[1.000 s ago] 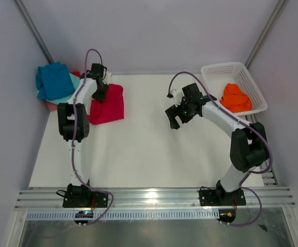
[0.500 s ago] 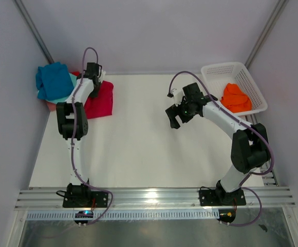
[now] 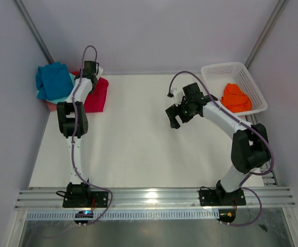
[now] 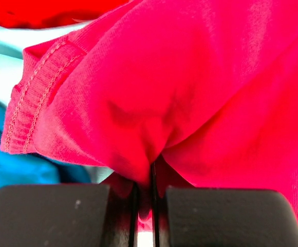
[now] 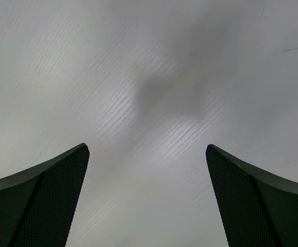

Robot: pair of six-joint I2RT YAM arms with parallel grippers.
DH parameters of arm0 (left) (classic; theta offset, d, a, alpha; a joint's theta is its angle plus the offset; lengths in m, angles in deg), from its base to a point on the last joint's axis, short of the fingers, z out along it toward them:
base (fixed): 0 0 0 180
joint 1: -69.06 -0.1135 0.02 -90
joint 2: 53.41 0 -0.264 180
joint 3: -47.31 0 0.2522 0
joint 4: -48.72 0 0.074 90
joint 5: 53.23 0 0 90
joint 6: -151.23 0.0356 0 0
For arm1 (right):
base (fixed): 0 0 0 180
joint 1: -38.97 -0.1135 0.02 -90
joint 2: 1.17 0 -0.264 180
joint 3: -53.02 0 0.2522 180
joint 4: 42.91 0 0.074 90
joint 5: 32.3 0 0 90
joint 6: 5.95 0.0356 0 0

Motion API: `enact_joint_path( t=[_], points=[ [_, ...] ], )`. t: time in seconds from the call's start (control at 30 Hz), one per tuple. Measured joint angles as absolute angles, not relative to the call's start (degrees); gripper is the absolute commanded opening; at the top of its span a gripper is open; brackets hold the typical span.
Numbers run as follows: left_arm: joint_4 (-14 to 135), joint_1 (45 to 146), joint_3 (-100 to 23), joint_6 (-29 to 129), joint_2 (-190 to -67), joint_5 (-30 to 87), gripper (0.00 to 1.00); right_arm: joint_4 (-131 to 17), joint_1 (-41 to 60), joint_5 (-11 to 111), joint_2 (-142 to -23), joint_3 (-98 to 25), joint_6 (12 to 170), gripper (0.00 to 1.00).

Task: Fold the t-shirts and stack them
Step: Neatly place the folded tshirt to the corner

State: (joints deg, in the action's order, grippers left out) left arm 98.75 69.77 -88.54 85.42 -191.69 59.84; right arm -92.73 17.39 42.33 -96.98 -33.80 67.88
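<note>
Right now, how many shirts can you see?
5. A blue shirt, teal shirt and red shirt piled far left; a crimson shirt against them, pinched by the left tool; an orange shirt in the basket. More may hide underneath.

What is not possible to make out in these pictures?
- Top view: left gripper pinching the crimson t-shirt, hidden under the left arm.
- Top view: what lies beneath the blue t-shirt, covered by it.
- Left wrist view: crimson t-shirt's outline, cut by the edges.
</note>
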Motion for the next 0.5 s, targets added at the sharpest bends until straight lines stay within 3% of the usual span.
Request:
enact_joint_path(
  t=[0.5],
  points=[
    [97.92, 69.75, -94.66, 87.49, -191.69, 60.78, 0.0, -92.75, 17.39, 42.35, -96.98, -33.8, 67.86, 0.99]
  ],
)
